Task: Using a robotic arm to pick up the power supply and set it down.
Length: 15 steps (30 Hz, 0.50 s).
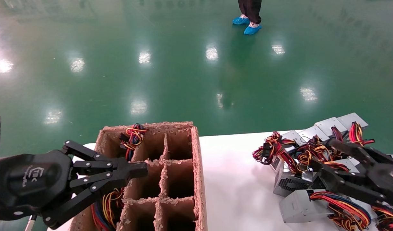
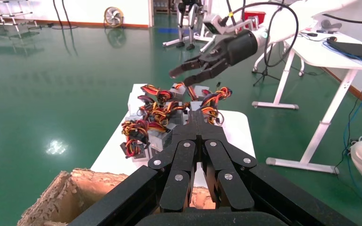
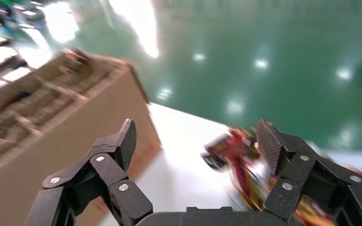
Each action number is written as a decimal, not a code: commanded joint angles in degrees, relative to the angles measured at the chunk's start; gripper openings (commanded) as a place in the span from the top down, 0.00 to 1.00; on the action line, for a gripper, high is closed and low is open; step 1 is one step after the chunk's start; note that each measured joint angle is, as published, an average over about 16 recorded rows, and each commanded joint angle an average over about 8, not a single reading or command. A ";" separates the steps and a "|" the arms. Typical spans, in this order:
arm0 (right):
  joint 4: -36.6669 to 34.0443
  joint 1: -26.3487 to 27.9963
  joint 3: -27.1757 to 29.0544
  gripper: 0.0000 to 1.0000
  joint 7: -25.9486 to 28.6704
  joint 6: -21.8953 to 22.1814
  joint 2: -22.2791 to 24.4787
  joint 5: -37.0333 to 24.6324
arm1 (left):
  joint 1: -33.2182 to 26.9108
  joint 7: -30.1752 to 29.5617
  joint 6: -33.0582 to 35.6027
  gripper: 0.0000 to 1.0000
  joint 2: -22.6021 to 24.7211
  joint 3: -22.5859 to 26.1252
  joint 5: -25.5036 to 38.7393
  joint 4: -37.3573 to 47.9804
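Note:
Several silver-grey power supplies with red, yellow and black wire bundles lie heaped on the white table (image 1: 234, 179) at the right. One vent-grilled power supply (image 1: 287, 183) sits at the pile's near left edge. My right gripper (image 1: 323, 154) hangs open just above this pile, nothing between its fingers. The right wrist view shows the same gripper (image 3: 198, 141) spread wide, with a blurred power supply (image 3: 231, 148) beyond it. My left gripper (image 1: 141, 170) is shut and empty over the cardboard box (image 1: 196, 166). In the left wrist view its tips (image 2: 198, 113) point toward the pile (image 2: 158, 117).
The brown cardboard box has a grid of compartments; wire bundles (image 1: 135, 134) poke out of its left column. A person in blue shoe covers (image 1: 247, 25) stands far off on the green floor. White desks (image 2: 320, 52) stand beyond the table.

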 commanded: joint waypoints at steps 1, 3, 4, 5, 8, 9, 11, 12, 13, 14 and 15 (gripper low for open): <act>-0.10 0.37 1.68 0.00 1.54 -1.31 -1.07 -2.18 | 0.00 0.00 0.00 1.00 0.00 0.00 0.00 0.00; -0.20 0.76 3.41 0.00 3.07 -2.70 -2.18 -4.41 | 0.00 0.00 0.00 1.00 0.00 0.00 0.00 0.00; -0.25 0.95 4.29 0.00 3.84 -3.40 -2.74 -5.52 | 0.00 0.00 0.00 1.00 0.00 0.00 0.00 0.00; -0.30 1.15 5.16 0.00 4.61 -4.10 -3.30 -6.64 | 0.00 0.00 0.00 1.00 0.00 0.00 0.00 0.00; -0.45 1.73 7.78 0.00 6.91 -6.20 -4.98 -10.00 | 0.00 0.00 0.00 0.75 0.00 0.00 0.00 0.00; -0.50 1.92 8.61 0.00 7.65 -6.87 -5.52 -11.08 | 0.00 0.00 0.00 0.62 0.00 0.00 0.00 0.00; -0.60 2.31 10.36 0.00 9.19 -8.27 -6.64 -13.31 | 0.00 0.00 0.00 0.38 0.00 0.00 0.00 0.00; -0.65 2.50 11.20 0.00 9.94 -8.94 -7.18 -14.40 | 0.00 0.00 0.00 0.25 0.00 0.00 0.00 0.00; -0.70 2.69 12.08 0.00 10.70 -9.64 -7.74 -15.51 | 0.00 0.00 0.00 0.12 0.00 0.00 0.00 0.00; -0.75 2.89 12.95 0.00 11.47 -10.34 -8.30 -16.63 | 0.00 0.00 0.00 0.00 0.00 0.00 0.00 0.00; -0.80 3.07 13.79 0.00 12.21 -11.02 -8.83 -17.71 | 0.00 0.00 0.00 0.00 0.00 0.00 0.00 0.00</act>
